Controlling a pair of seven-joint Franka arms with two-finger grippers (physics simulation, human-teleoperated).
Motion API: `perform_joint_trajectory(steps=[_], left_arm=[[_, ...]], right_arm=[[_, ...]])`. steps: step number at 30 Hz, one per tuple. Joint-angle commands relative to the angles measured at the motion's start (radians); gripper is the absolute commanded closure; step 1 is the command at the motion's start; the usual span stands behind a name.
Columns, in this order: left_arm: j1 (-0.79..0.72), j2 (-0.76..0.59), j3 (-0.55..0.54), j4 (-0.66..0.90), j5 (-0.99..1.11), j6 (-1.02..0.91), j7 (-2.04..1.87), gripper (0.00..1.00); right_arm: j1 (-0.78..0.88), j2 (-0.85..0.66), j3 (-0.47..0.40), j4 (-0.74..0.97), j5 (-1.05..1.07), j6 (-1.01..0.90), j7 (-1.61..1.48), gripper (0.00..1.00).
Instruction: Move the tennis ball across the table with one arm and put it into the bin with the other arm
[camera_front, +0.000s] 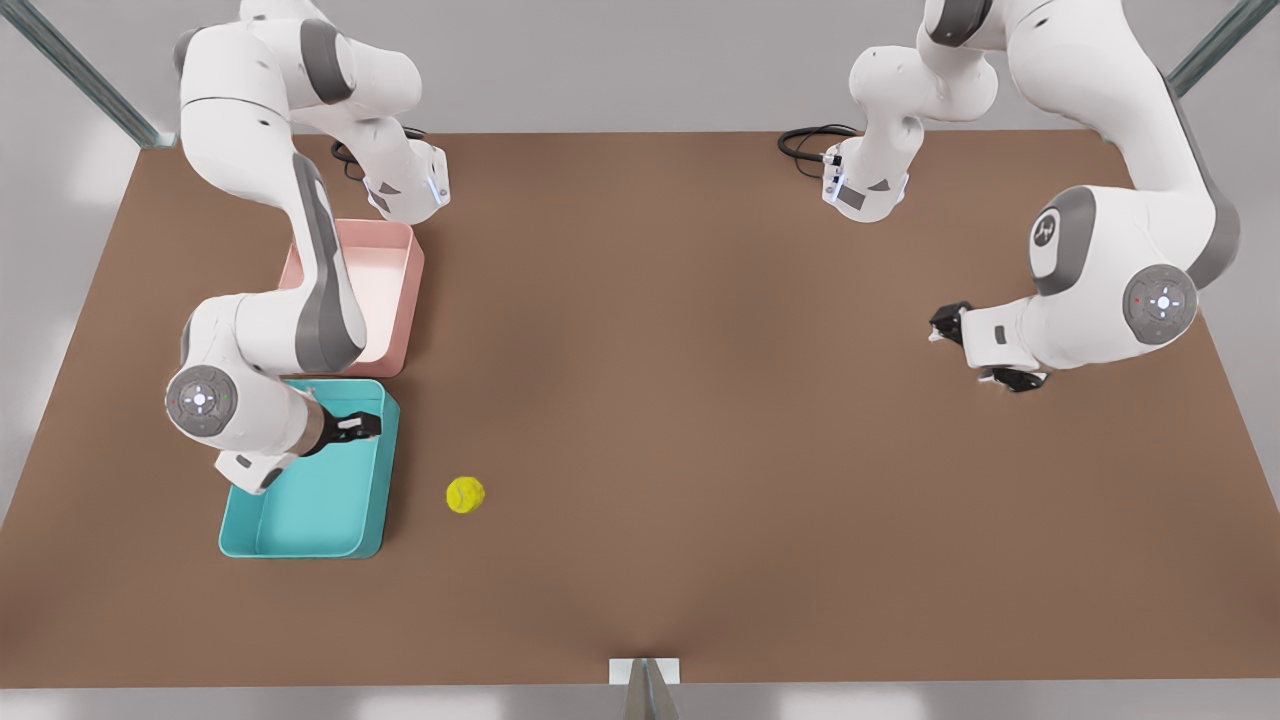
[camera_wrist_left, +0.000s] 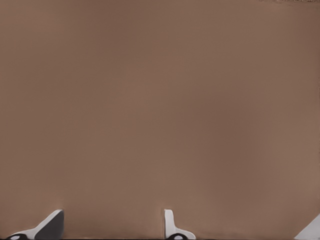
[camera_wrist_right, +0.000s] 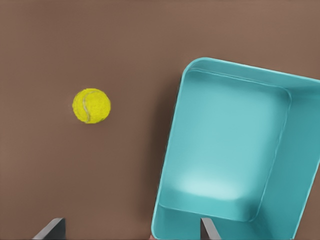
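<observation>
Where the arm on the front view's left bends over the counter (camera_front: 700, 420), its white links cover the near left corner of the pink tray (camera_front: 385, 290) and the far left part of the bin (camera_front: 330, 510), so those rims cannot be followed there. By the wrist views this is the right arm: its camera looks down on the bin (camera_wrist_right: 235, 150) and the tennis ball (camera_wrist_right: 91, 105). The right gripper (camera_front: 352, 427) hangs over the bin's far end, its dark fingers seen close together from the front; in its wrist view the two finger tips (camera_wrist_right: 50, 230) stand well apart with nothing between them, so the fingers are open and hold nothing. That view cuts the bin off at two edges.

The bin lies with its long axis running from the far side of the counter toward the near side, in line with the pink tray just behind it, and it holds nothing. The tennis ball (camera_front: 465, 494) rests on the bare counter just beside the bin, on the side toward the front view's right, apart from its wall. A faint pale seam curves across it.

Far off on the front view's right, the left gripper (camera_front: 975, 350) waits above bare counter, fingers (camera_wrist_left: 172, 227) spread wide and empty, their tips showing at the bottom of the left wrist view
</observation>
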Motion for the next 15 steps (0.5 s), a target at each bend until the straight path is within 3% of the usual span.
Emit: perform_joint_trajectory(steps=[1, 7, 15], left_arm=[[0.0, -0.001, 0.0, 0.002, 0.005, -0.099, -0.722, 0.0], [-0.002, 0.0, 0.0, 0.002, 0.005, -0.1, -0.722, 0.0], [0.003, 0.003, 0.0, 0.002, 0.006, -0.099, -0.72, 0.0]], right_arm=[[0.005, 0.034, 0.0, 0.008, 0.003, 0.102, 0.14, 0.0], [0.011, 0.112, 0.0, 0.002, -0.012, 0.162, 0.065, 0.0], [0.01, 0.288, 0.043, 0.063, 0.002, 0.295, -0.69, 0.0]])
